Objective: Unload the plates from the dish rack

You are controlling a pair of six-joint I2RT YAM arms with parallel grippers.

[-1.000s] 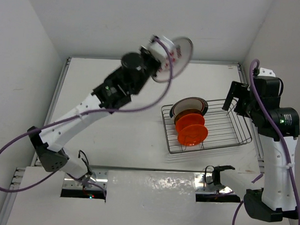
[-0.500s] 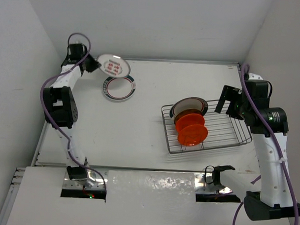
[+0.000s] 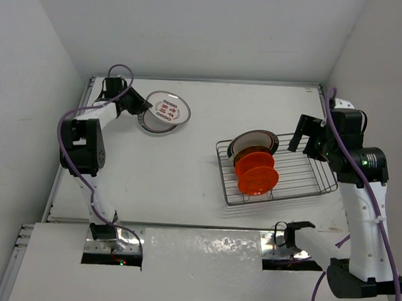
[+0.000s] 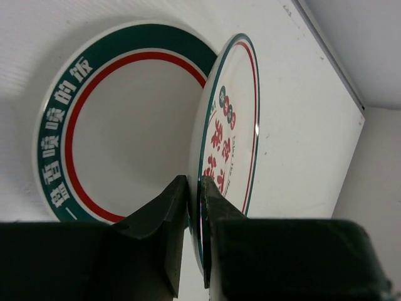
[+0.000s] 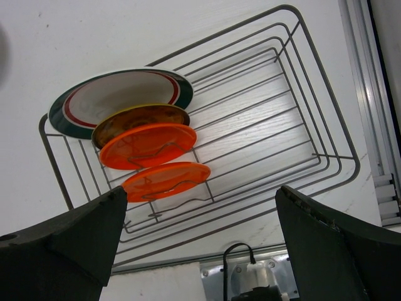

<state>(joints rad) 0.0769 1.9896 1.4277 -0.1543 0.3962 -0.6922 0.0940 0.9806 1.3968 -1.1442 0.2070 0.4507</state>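
My left gripper [image 3: 139, 109] [image 4: 195, 188] is at the table's back left corner, shut on the rim of a white plate with red pattern [image 3: 168, 111] [image 4: 229, 125]. That plate hangs tilted over a teal-and-red-rimmed plate [image 3: 151, 125] [image 4: 125, 119] lying flat on the table. The dish rack [image 3: 302, 177] [image 5: 301, 125] stands at the right. It holds a white dark-rimmed plate [image 3: 254, 140] [image 5: 119, 94], a yellowish plate [image 5: 141, 118] and two orange plates [image 3: 257, 171] [image 5: 150, 145] on edge. My right gripper [image 3: 308, 136] [image 5: 200, 194] hovers open above the rack's right side, holding nothing.
White walls close in the table at the back and both sides. A metal rail [image 3: 205, 230] and a white panel [image 3: 204, 251] run along the near edge between the arm bases. A small connector with a black cable [image 5: 250, 276] sits on that rail.
My left arm swung from the table's back middle to the far left corner with the patterned plate and lowered it over the teal-rimmed plate. The right arm shifted slightly.
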